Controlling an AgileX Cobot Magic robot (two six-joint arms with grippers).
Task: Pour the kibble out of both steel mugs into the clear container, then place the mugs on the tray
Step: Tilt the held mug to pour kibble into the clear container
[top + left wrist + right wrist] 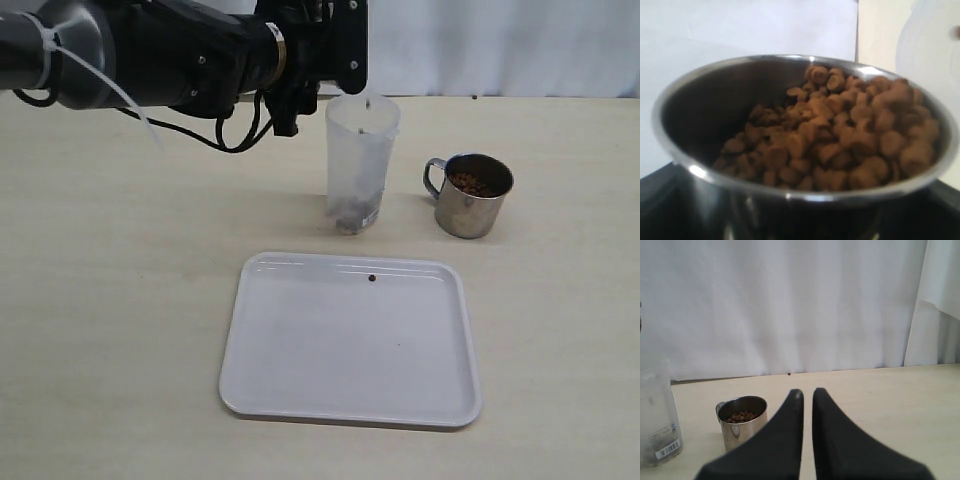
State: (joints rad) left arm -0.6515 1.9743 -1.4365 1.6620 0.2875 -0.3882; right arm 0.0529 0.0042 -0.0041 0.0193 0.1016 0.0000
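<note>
The steel mug (702, 112) is blurred with its base cut off; the clear container (657, 412) is cropped.

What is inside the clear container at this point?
A shallow dark layer of kibble at the bottom of the clear container. Its frosted wall blurs the pellets, so the amount is unclear.

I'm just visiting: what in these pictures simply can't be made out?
- Held mug: in the exterior view the black arm hides it almost wholly.
- Clear container: the right wrist view's edge cuts it off, and its label is too small to read.
- Speck on the tray: too small to identify.
- Right gripper: outside the exterior view.
</note>
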